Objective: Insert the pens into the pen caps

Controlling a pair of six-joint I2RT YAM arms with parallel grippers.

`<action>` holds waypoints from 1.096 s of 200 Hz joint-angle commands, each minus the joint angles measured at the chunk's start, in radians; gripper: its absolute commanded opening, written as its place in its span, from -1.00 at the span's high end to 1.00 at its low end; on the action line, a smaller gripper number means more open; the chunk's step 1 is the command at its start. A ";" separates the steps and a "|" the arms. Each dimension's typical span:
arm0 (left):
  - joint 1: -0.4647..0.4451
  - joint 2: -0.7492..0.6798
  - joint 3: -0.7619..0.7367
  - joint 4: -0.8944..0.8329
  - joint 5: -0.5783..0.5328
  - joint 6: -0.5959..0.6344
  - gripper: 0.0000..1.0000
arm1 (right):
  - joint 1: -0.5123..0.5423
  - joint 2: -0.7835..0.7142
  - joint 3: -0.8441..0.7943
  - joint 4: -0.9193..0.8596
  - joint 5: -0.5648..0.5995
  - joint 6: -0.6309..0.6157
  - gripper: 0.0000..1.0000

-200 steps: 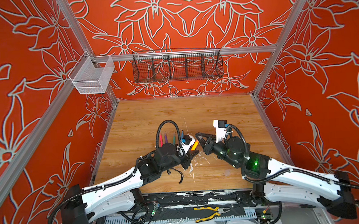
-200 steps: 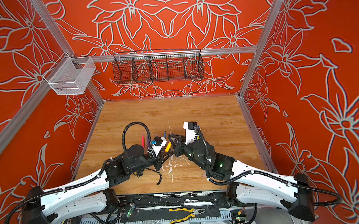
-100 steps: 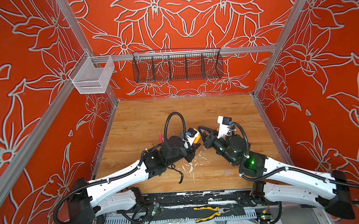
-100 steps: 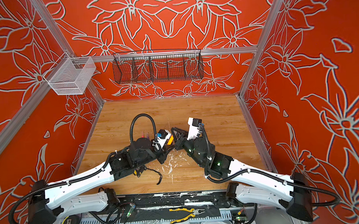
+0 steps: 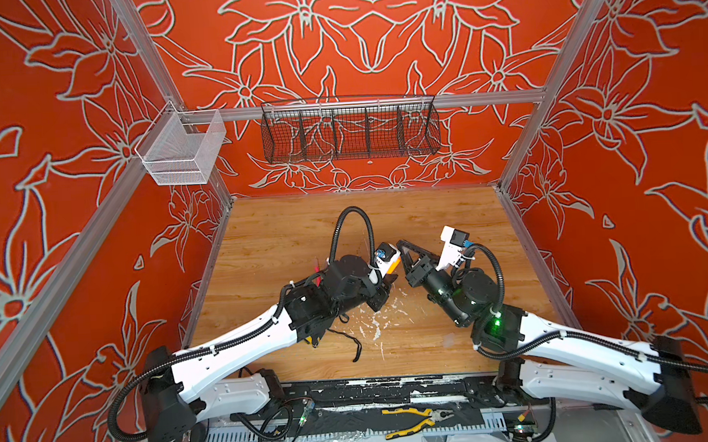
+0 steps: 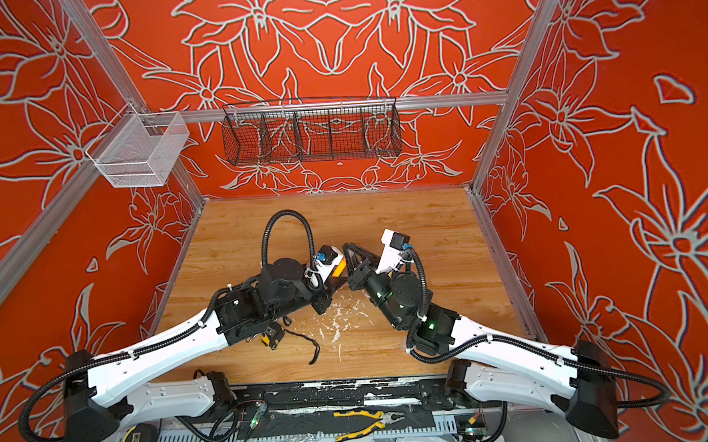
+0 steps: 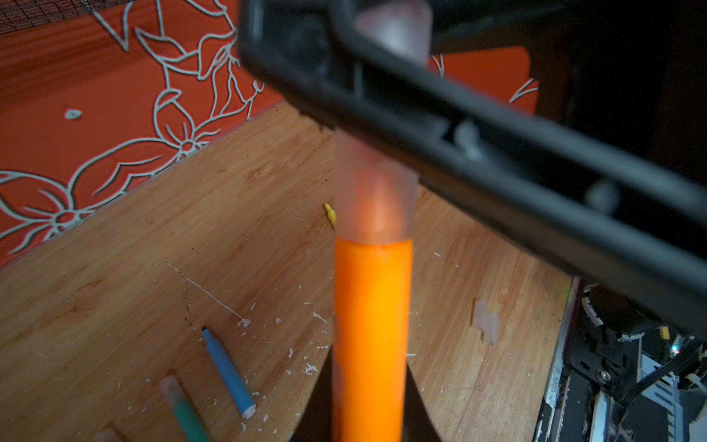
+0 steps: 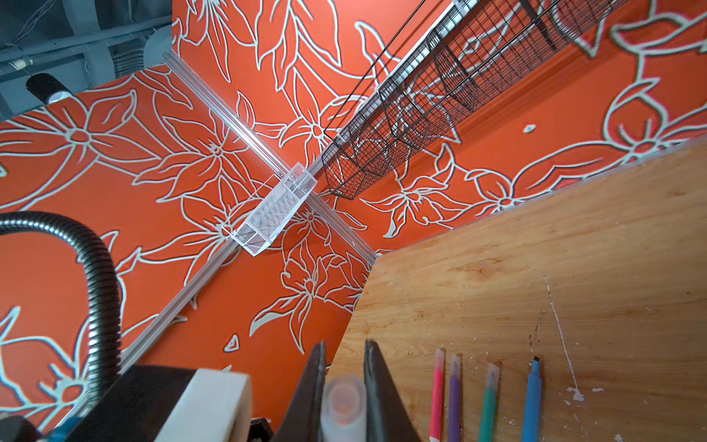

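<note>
My left gripper [image 7: 369, 382] is shut on the orange pen [image 7: 371, 325], seen in both top views [image 5: 394, 265] [image 6: 340, 268]. The pen's tip sits inside a clear pen cap [image 7: 373, 191], and my right gripper [image 8: 344, 344] is shut on that cap [image 8: 344, 405]. The two grippers [image 5: 389, 286] [image 5: 401, 246] meet above the table's middle. On the wood lie a pink pen [image 8: 437, 394], a purple pen [image 8: 454, 398] and a teal pen [image 8: 489, 402], each capped, and an uncapped blue pen [image 8: 532, 398]. A yellow pen tip [image 7: 329, 214] peeks from behind the held cap. One loose cap [image 7: 486, 321] lies apart.
A black wire basket [image 5: 350, 133] and a white mesh basket [image 5: 182, 150] hang on the walls. A tape measure [image 6: 273, 332] with a black strap lies under my left arm. Yellow pliers [image 5: 412, 418] lie off the front edge. White paint flecks [image 5: 374, 325] dot the wood.
My left arm has reached forward and to the right over the row of pens. My right gripper has shifted a little forward and to the right. Both stayed shut, and the orange pen and cap stayed together.
</note>
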 commanded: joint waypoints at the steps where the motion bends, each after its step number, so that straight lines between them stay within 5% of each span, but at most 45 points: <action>1: 0.058 0.016 0.124 0.348 -0.061 -0.036 1.00 | 0.092 0.048 -0.052 -0.168 -0.261 0.068 1.00; 101: 0.105 0.013 0.127 0.340 -0.024 -0.056 1.00 | 0.147 0.032 -0.063 -0.143 -0.241 0.079 1.00; 169: 0.104 0.009 -0.236 0.280 -0.027 -0.240 1.00 | 0.132 -0.197 -0.033 -0.534 0.092 0.023 0.19; 219: 0.105 0.066 -0.292 0.095 -0.167 -0.391 1.00 | 0.087 -0.288 -0.009 -0.727 0.295 -0.074 -0.16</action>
